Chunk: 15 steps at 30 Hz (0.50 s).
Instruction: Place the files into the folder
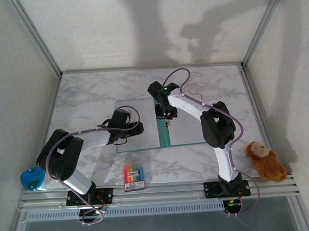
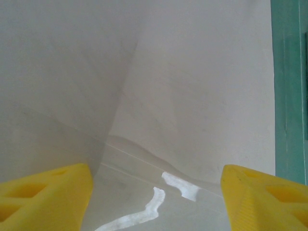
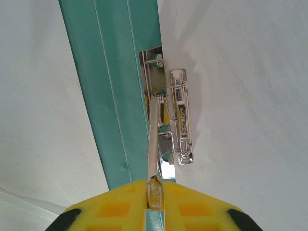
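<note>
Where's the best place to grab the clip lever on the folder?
Its free end tab, pinched across its thin sides, coming in line with the lever from that end: it's a long narrow bar, hinged at the clip.

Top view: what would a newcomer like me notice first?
An open teal folder lies mid-table with white sheets across its panels. The right gripper pinches the folder's metal clip lever at the spine; the open left gripper is over the left sheet. A brown plush toy sits at the right edge.
</note>
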Each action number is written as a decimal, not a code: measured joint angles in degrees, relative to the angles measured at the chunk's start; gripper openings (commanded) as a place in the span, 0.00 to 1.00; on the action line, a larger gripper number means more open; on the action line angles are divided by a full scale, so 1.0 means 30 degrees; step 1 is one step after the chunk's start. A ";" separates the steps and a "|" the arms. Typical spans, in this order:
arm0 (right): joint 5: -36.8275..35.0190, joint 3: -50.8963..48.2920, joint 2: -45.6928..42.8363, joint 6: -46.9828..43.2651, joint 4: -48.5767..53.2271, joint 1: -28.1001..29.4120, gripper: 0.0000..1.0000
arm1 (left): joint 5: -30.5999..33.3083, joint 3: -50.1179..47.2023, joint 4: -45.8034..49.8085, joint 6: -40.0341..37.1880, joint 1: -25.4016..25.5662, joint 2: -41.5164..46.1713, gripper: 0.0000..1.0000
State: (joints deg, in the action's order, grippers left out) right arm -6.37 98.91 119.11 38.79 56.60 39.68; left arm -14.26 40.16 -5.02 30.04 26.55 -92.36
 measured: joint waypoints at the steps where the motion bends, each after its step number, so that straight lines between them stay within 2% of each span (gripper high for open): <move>1: 0.0000 0.0000 0.0000 -0.0007 0.0000 0.0000 0.14 | 0.0000 0.0000 0.0000 0.0007 0.0000 0.0000 0.73; 15: 0.0007 -0.0685 -0.0007 -0.0029 -0.0168 0.0131 0.12 | 0.0007 0.0000 -0.0102 0.0000 0.0007 0.0000 0.73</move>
State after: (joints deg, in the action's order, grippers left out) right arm -6.35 96.86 119.09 38.70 56.10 40.07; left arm -14.24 40.16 -5.32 30.04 26.57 -92.36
